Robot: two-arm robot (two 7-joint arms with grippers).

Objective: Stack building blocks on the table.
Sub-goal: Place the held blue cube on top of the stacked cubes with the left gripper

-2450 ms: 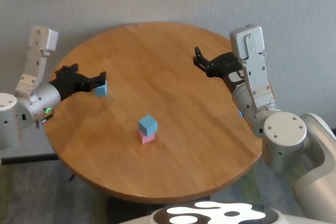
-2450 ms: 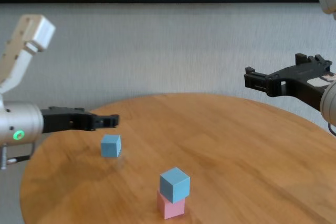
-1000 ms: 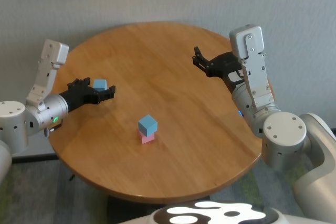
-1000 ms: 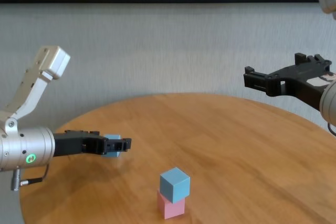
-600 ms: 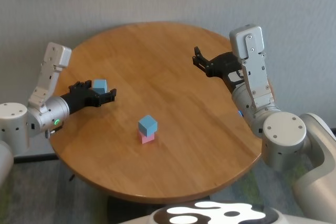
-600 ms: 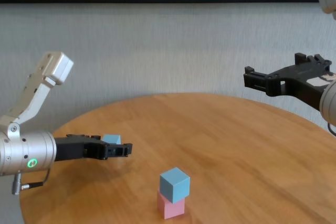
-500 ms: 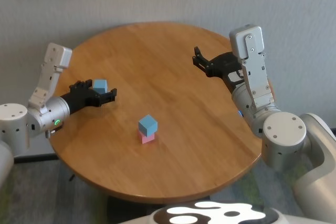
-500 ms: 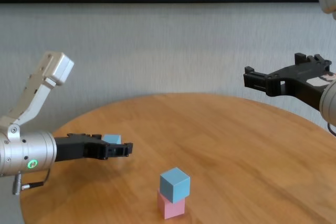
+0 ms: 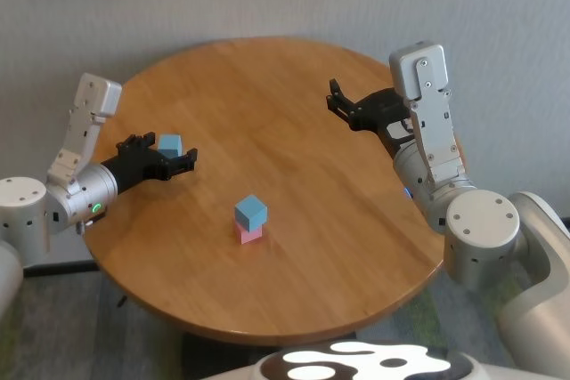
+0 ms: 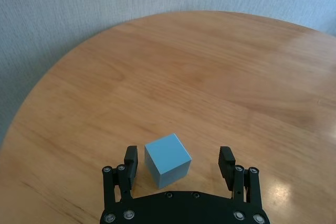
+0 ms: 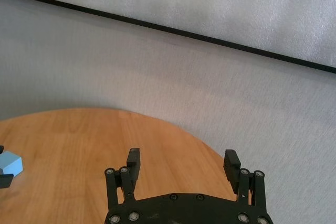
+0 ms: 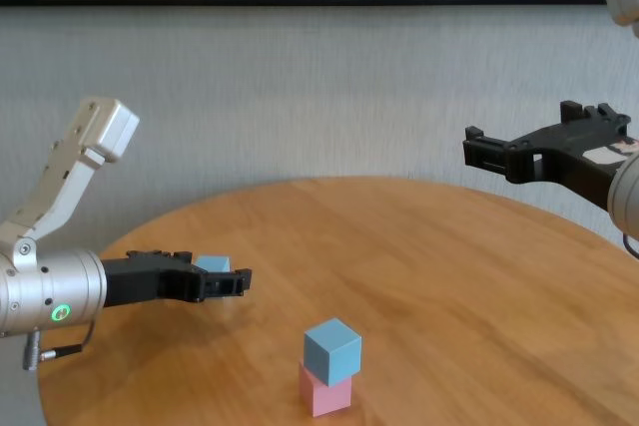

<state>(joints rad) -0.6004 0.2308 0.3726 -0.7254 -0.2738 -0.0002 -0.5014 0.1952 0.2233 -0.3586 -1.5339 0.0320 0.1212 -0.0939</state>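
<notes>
Blue blocks: 2 — 1 atop pink (image 9: 251,212), 1 (image 10: 167,160) far left.
Pink blocks: 1 (image 9: 248,233).
Left gripper (image 10: 179,162): open, straddling the far-left blue block.
Right gripper (image 9: 337,101): open, empty.

Matte plain blocks (image 9: 250,212), glossy grained wooden table (image 9: 294,246)

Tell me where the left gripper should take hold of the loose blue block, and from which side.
Probably by its two upright side faces, low, coming level from the table's left edge. The loose blue block already sits between the open left gripper's fingers, slightly turned, so squaring the wrist first would seat the pads flat.
</notes>
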